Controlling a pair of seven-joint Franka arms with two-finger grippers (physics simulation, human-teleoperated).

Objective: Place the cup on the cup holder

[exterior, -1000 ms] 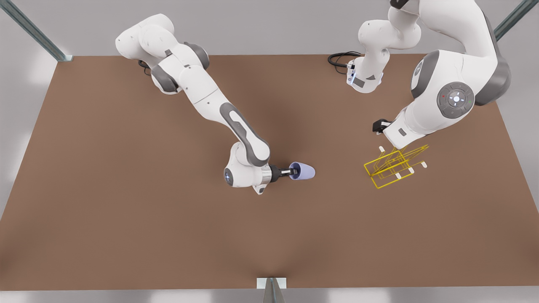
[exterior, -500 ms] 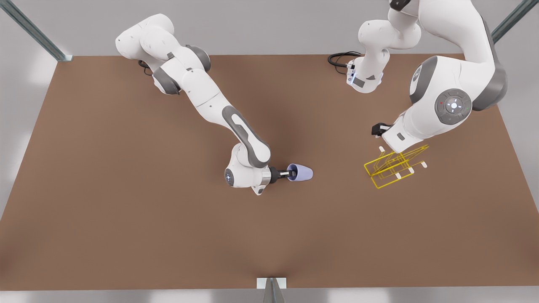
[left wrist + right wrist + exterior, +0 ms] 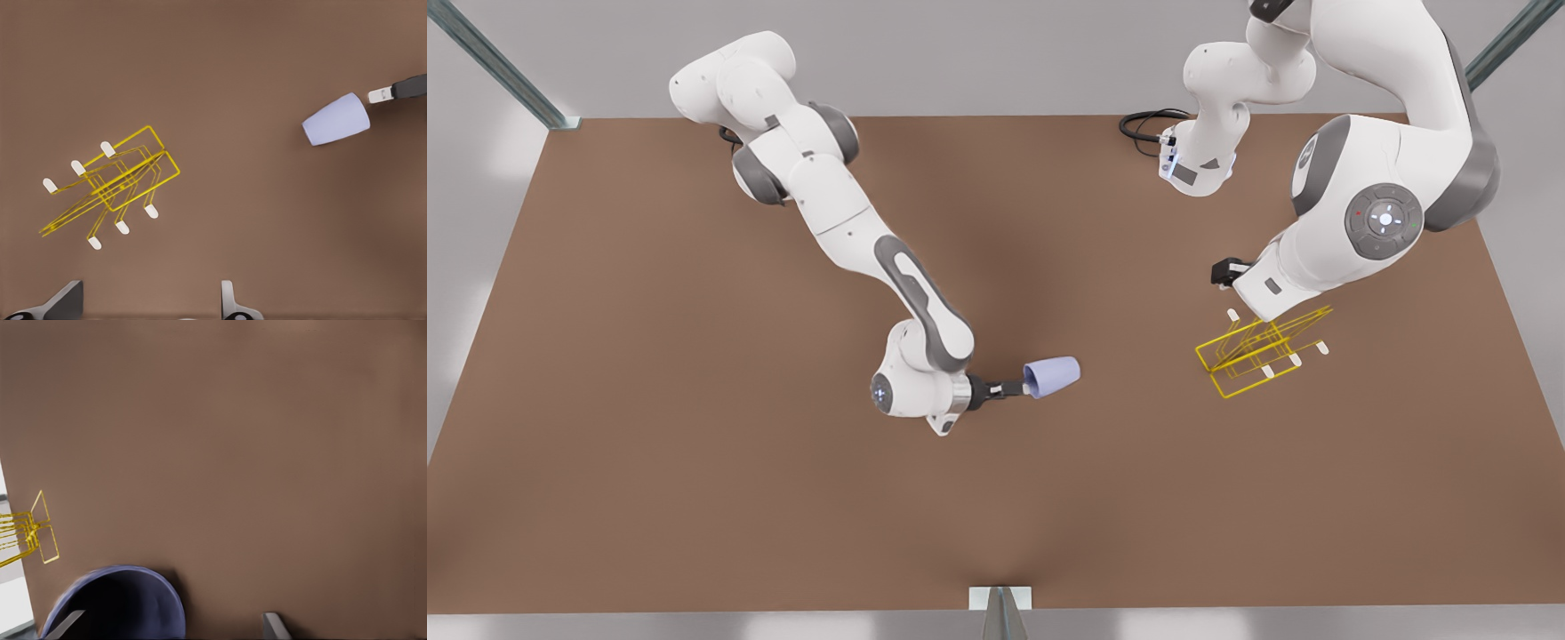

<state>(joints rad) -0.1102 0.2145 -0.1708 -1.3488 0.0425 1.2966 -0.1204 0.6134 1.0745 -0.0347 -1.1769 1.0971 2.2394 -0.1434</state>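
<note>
My right gripper [image 3: 1024,386] has its fingers open around the rim of the cup, which is on its side above the middle of the brown table [image 3: 649,400], base pointing toward the front view's right. Well apart on that side stands the yellow cup holder [image 3: 1258,352], and my left gripper [image 3: 150,303] hovers over it, fingers spread wide around nothing.

1. The right gripper [image 3: 1024,386] is stretched level over the middle of the table [image 3: 694,498], its fingers open at the rim of the cup [image 3: 1053,376].
2. The left gripper [image 3: 150,303] is held high over the yellow cup holder, pointing down, fingers spread.
</note>
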